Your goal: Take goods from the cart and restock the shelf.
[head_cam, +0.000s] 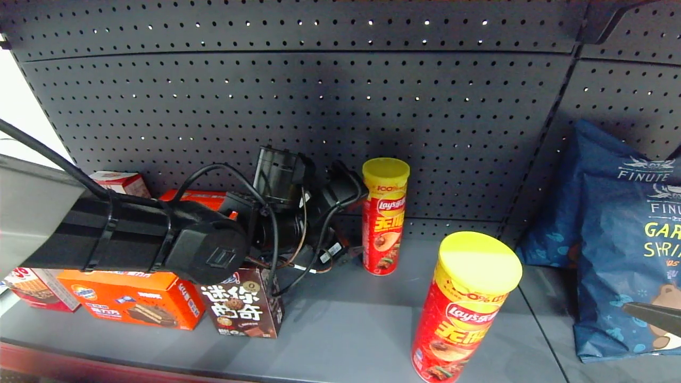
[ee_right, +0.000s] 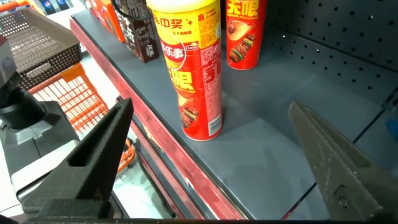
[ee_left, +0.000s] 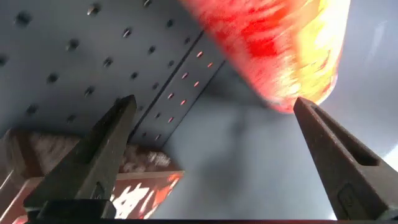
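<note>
Two red chip cans with yellow lids stand upright on the grey shelf [head_cam: 340,324]. The back can [head_cam: 384,215] is close to the pegboard; the front can [head_cam: 465,308] is near the shelf's front edge. My left gripper [head_cam: 348,199] sits just left of the back can, and in the left wrist view it [ee_left: 214,102] is open with the back can [ee_left: 280,50] beyond its fingertips and nothing between them. My right gripper [ee_right: 211,106] is open off the shelf's front, facing the front can [ee_right: 193,68] and the back can [ee_right: 245,31]. One right fingertip [head_cam: 654,316] shows over the blue bags.
Left on the shelf lie an orange box [head_cam: 133,298], a dark cookie box [head_cam: 245,311] and a red box [head_cam: 34,290], with more boxes behind the arm. Blue snack bags [head_cam: 622,239] fill the right bay. An orange cart basket [ee_right: 68,93] stands below the shelf edge.
</note>
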Controlling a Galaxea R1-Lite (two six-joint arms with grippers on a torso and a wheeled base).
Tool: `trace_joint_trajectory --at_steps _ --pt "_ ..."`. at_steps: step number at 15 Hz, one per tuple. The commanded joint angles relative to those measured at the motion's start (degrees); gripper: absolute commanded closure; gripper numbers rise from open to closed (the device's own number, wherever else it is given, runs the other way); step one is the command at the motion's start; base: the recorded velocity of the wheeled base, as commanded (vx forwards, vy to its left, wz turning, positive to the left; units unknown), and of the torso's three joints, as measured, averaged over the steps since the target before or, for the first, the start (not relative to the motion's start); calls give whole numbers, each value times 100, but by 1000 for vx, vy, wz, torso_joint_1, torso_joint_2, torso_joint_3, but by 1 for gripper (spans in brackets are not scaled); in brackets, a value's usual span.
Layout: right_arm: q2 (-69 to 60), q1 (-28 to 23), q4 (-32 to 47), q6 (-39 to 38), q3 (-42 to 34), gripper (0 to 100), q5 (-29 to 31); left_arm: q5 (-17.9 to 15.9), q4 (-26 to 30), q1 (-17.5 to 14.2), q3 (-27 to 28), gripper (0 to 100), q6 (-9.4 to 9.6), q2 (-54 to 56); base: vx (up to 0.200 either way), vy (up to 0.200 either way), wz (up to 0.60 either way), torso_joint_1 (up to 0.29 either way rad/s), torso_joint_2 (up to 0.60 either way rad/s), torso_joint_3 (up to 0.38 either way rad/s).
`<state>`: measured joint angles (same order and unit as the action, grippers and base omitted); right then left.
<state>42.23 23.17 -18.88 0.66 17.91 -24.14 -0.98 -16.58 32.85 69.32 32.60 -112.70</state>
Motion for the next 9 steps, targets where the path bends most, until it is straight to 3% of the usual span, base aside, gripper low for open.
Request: trace_joint_trajectory --at_steps 1,9 --pt "-13 3 -1 4 -7 0 -3 45 -12 19 -67 0 -61 126 0 0 0 0 0 0" --pt "-30 3 -10 4 -86 0 -3 625 -91 -33 -15 0 -271 143 0 0 0 0 0 0"
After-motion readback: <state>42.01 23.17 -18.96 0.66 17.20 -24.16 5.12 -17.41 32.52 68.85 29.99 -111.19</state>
